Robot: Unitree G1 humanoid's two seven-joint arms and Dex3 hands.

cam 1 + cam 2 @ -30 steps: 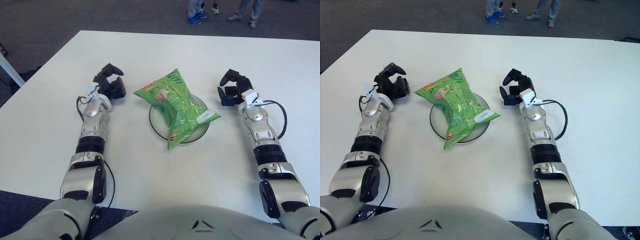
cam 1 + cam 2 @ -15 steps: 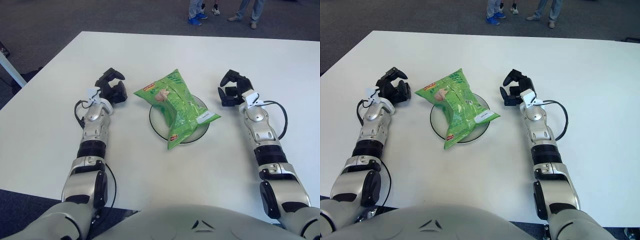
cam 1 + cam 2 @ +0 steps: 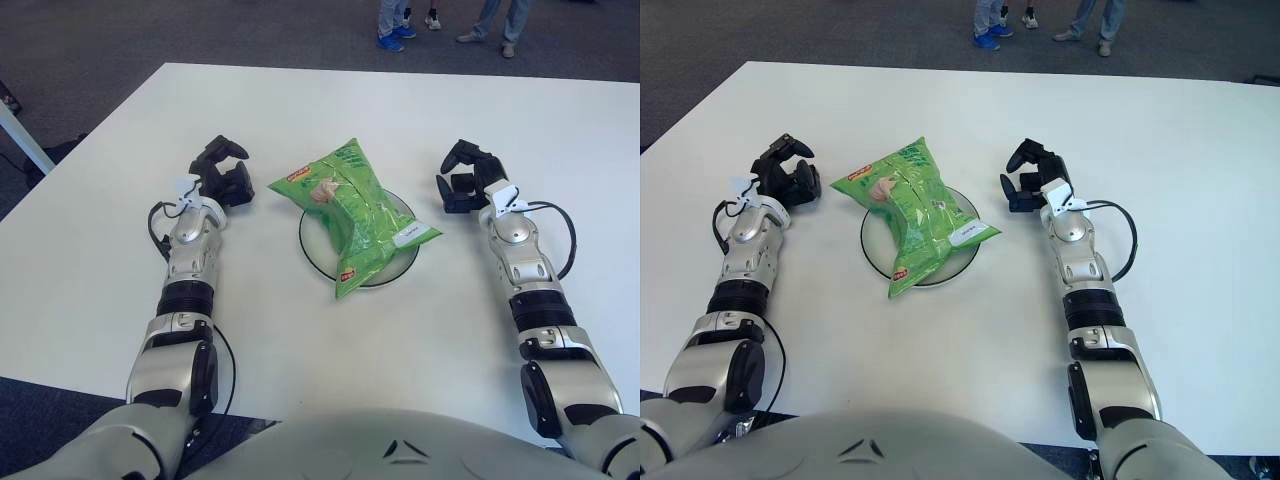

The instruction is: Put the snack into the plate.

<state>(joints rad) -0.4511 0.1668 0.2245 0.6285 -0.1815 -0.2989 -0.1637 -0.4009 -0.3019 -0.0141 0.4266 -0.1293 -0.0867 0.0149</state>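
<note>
A green snack bag (image 3: 352,213) lies across the round white plate (image 3: 405,262) in the middle of the table, its ends overhanging the dark rim. My left hand (image 3: 222,176) shows to the left of the bag, a short gap away, its black fingers relaxed and holding nothing. To the right of the plate my right hand (image 3: 466,180) shows with its fingers loosely spread and nothing in them. Neither hand touches the bag or the plate.
The white table (image 3: 330,105) stretches well beyond both arms. Its far edge meets dark carpet, where people's legs and shoes (image 3: 392,38) stand. A cable loops beside my right forearm (image 3: 565,240).
My left hand has shifted slightly toward the bag and down over the last second. The bag, the plate and my right hand have stayed in place.
</note>
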